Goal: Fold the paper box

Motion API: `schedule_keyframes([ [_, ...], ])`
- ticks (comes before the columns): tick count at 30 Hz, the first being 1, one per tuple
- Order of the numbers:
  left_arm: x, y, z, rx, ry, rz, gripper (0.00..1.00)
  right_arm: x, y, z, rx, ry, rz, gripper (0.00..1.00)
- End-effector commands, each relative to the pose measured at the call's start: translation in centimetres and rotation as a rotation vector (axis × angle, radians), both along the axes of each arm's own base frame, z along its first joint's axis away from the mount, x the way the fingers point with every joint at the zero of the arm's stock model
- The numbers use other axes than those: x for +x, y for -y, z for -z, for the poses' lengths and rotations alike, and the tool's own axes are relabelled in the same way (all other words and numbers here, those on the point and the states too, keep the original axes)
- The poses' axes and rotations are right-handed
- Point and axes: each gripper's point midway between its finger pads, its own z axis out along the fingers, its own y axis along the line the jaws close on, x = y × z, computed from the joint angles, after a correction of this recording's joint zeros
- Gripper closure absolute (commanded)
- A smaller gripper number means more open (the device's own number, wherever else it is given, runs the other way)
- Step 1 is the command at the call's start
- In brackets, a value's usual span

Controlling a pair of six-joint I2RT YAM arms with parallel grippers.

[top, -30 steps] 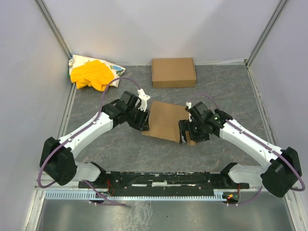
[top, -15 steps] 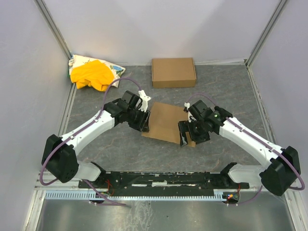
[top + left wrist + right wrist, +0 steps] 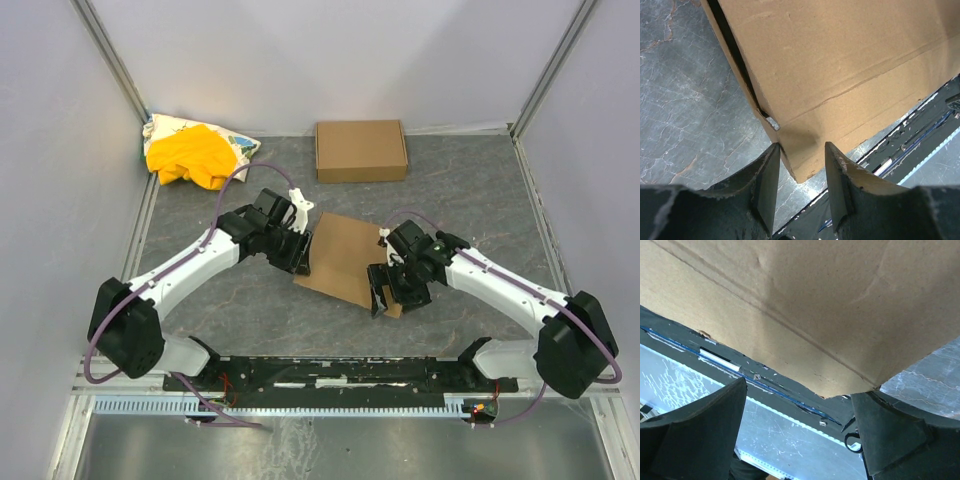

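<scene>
The paper box (image 3: 342, 252) lies in the middle of the tabletop (image 3: 480, 190), between the two claws. It is a flat brown cardboard shape, turned a bit so that its corners point to the sides. Its top is plain and smooth, with long straight fold lines pressed into it. Along its left edge a dark slit shows between two layers of cardboard.

The left claw (image 3: 300, 252) is at the box's left edge. Its two dark fingers (image 3: 765, 190) are partly spread, and a corner of the box sits between them. I cannot tell if they squeeze it. The right claw (image 3: 383, 293) is at the box's near right corner. Its fingers (image 3: 695, 435) are spread wide, with the corner between them, and the cardboard edge touches one finger.

Grey tabletop that looks like stone shows on all sides of the box, with the widest room to the left and right. A strip of it lies between the box and a second, neat brown carton (image 3: 361, 150) by the far wall. At the far left a yellow cloth (image 3: 190, 155) is bunched on a white printed cloth (image 3: 238, 143). Pale walls stand on three sides. A black plate (image 3: 340, 372) runs along the near edge, where both white arms are fixed.
</scene>
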Motion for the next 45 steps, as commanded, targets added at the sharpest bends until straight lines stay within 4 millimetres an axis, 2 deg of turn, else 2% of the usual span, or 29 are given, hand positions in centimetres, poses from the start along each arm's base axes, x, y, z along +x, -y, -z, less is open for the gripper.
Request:
schedule_keyframes([
  [1, -0.9, 0.8, 0.2, -0.032, -0.043, 0.042, 0.52, 1.3, -2.4, -0.5, 0.1, 0.046, -0.012, 0.09],
  [10, -1.4, 0.5, 1.2, -0.019, -0.071, 0.037, 0.49, 1.9, -1.2, -0.4, 0.042, 0.086, -0.003, 0.02],
  [14, -1.7, 0.3, 1.7, -0.009, -0.082, 0.032, 0.48, 2.3, -0.5, -1.0, 0.017, 0.134, 0.015, 0.01],
  [24, -1.0, -0.3, 0.2, 0.018, -0.041, 0.01, 0.49, 2.8, -0.2, -3.3, 0.019, 0.184, 0.018, 0.01],
  [30, 0.6, -2.3, -1.4, 0.122, 0.05, -0.051, 0.49, 4.0, 1.6, -4.1, -0.073, 0.261, 0.044, 0.01],
  [35, 1.6, -3.6, -1.9, 0.175, 0.11, -0.117, 0.53, 5.1, 3.2, -4.7, -0.152, 0.334, 0.088, 0.01],
  [38, 2.4, -3.9, -2.7, 0.165, 0.161, -0.168, 0.53, 5.5, 3.4, -5.5, -0.138, 0.378, 0.097, 0.01],
  [42, 3.1, -2.7, -5.3, 0.047, 0.235, -0.2, 0.51, 5.7, 2.6, -7.0, -0.078, 0.418, 0.061, 0.01],
  [45, 3.4, -1.4, -7.8, -0.072, 0.305, -0.19, 0.48, 5.6, 1.7, -8.8, 0.011, 0.523, 0.001, 0.01],
])
